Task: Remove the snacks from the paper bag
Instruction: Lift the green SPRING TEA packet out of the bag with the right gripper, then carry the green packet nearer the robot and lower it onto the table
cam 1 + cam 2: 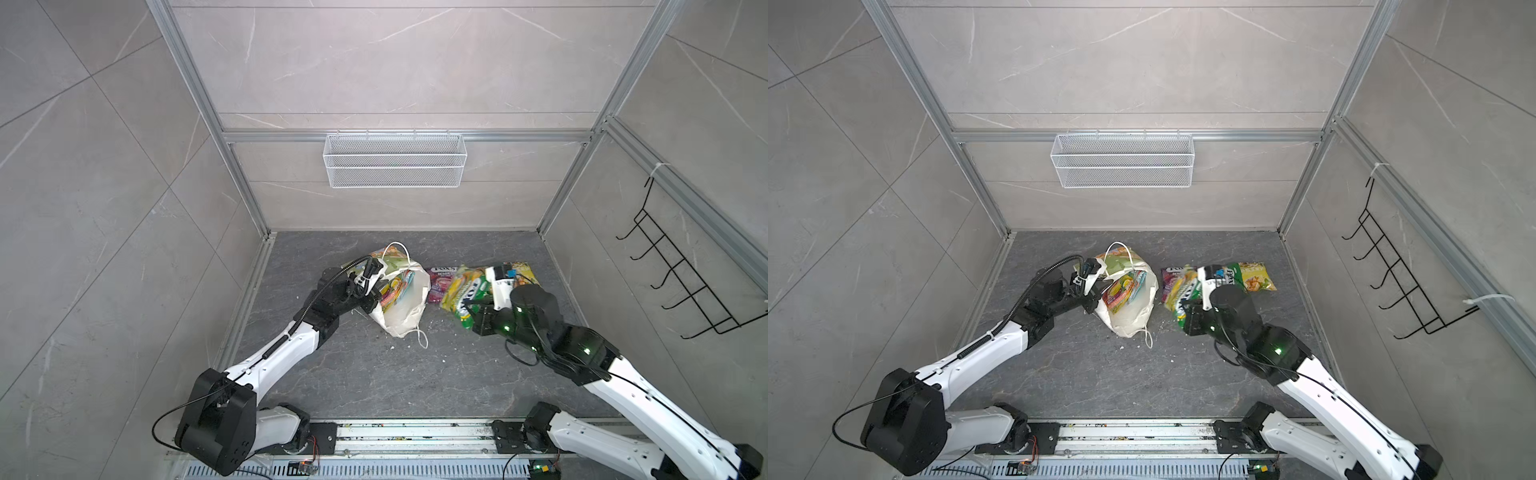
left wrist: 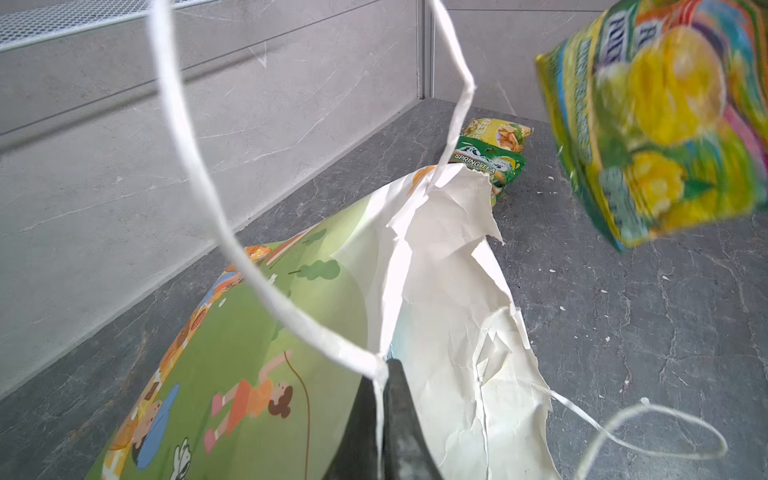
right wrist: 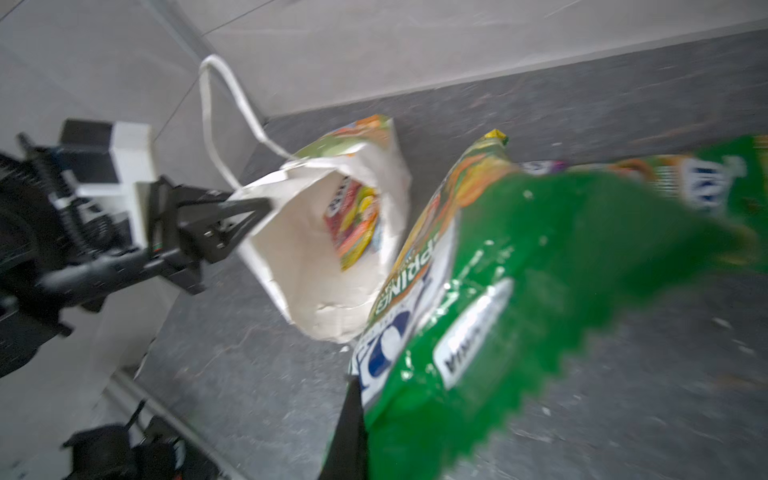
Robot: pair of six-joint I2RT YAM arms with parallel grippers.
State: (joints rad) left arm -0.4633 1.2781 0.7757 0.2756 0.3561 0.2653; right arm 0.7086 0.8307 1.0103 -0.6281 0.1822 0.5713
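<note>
left gripper (image 2: 380,376) pinching paper bag (image 2: 436,291), right gripper (image 1: 471,311) holding pouch (image 3: 540,270)

The dark grey table (image 1: 374,374) holds the paper bag (image 1: 405,320) (its mouth open), a purple pouch (image 1: 441,283), a yellow pouch (image 1: 1260,277) and white crumbs (image 2: 551,271).

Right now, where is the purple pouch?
In both top views the purple pouch lies on the floor near the middle, just right of the bag, its right edge hidden behind the yellow-green pouch.
</note>
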